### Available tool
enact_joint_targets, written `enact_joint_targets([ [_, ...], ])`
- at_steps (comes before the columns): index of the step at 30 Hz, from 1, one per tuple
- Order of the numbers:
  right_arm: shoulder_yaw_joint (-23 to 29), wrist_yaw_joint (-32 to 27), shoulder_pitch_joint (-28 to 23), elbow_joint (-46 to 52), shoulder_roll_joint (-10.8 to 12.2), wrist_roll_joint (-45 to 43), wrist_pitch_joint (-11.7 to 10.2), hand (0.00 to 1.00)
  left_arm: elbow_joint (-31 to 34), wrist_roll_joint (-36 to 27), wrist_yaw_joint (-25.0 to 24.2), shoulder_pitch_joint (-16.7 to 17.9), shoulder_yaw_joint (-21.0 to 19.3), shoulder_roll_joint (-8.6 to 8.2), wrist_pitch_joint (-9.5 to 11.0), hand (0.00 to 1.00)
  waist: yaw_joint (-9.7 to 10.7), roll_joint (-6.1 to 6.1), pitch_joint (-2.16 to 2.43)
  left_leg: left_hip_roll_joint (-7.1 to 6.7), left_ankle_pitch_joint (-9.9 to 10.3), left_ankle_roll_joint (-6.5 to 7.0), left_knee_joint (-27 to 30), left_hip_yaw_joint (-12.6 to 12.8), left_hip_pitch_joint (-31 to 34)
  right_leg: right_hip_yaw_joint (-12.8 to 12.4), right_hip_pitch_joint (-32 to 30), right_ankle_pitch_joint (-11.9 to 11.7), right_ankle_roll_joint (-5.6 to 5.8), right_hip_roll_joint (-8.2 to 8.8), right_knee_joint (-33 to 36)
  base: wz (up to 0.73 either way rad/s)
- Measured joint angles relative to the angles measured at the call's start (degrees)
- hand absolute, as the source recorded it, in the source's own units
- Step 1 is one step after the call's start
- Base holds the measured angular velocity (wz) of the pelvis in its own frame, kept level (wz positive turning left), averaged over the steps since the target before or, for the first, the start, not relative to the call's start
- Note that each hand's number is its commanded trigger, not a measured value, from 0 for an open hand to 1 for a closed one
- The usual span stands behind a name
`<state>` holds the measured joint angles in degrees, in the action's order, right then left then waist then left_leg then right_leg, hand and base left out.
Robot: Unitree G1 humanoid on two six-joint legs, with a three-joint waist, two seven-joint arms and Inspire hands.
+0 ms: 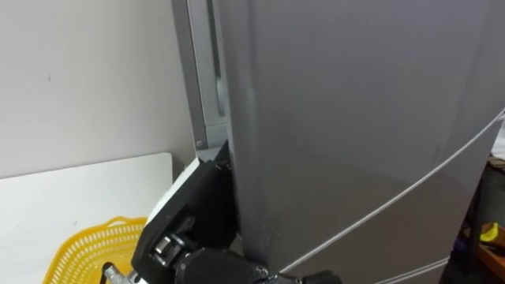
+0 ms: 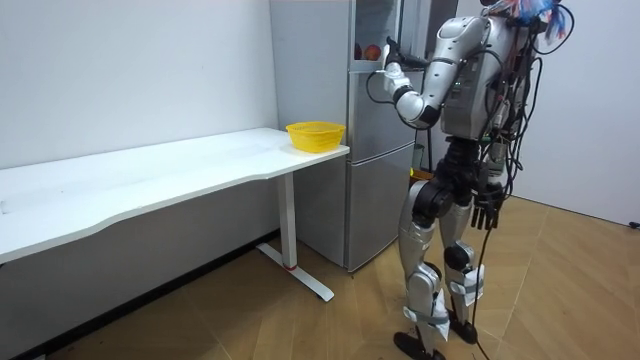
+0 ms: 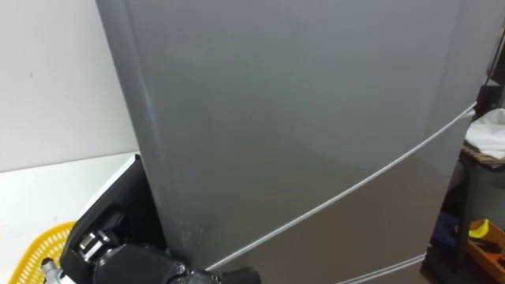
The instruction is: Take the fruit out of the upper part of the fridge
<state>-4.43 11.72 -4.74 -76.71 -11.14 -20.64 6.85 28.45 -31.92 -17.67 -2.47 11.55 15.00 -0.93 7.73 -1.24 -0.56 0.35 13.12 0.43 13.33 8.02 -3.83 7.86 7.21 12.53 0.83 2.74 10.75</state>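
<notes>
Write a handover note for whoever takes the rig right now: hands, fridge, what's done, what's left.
Left robot hand: raised at the edge of the upper fridge door, tucked behind it; open.
Right robot hand: hangs at the robot's side, open, empty.
Things: red round items sit in the upper compartment; yellow basket stands on the white table beside the fridge.
Done: the upper door stands part open.
Left: reach in and take an item out; nothing is in hand yet.
</notes>
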Motion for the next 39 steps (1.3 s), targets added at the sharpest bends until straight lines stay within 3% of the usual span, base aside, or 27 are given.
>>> enact_joint_targets([
  [8,0.01,0.21,0.07,-0.13,-0.04,0.35,-0.59,0.0,-0.33,-0.02,-0.99,0.0,0.43,0.0,0.01,0.0,0.05,-0.38,-0.12,0.4,0.04,0.31,-0.64,1.92,-0.91,-1.71,-0.28,-0.69,0.1,-0.3,-0.01,-0.09],
  [19,0.1,-0.37,0.21,0.05,-0.42,0.54,-1.22,0.0,-0.22,-1.3,-5.14,-0.55,2.48,0.11,1.01,0.0,1.44,-1.01,0.16,0.97,0.3,0.77,-0.66,3.81,-0.71,-3.85,-1.32,-1.49,0.45,-0.51,-0.01,-0.09],
  [26,0.08,-0.72,0.19,0.06,-0.56,1.16,-1.25,0.0,-0.48,-2.26,-7.92,-3.41,5.36,0.11,0.94,0.0,3.83,-0.69,-0.07,1.01,0.36,0.9,-0.67,4.66,-0.34,-4.77,-1.85,-1.69,0.5,-0.54,0.0,-0.07],
  [39,0.21,-0.23,0.36,0.5,-1.49,2.41,-1.21,0.0,-1.81,-2.21,-10.03,-8.67,9.31,-1.33,0.69,0.0,6.63,-0.94,0.08,1.11,0.33,0.82,-1.6,7.69,-0.88,-7.79,-3.31,-1.94,0.39,-1.15,0.04,-0.13],
])
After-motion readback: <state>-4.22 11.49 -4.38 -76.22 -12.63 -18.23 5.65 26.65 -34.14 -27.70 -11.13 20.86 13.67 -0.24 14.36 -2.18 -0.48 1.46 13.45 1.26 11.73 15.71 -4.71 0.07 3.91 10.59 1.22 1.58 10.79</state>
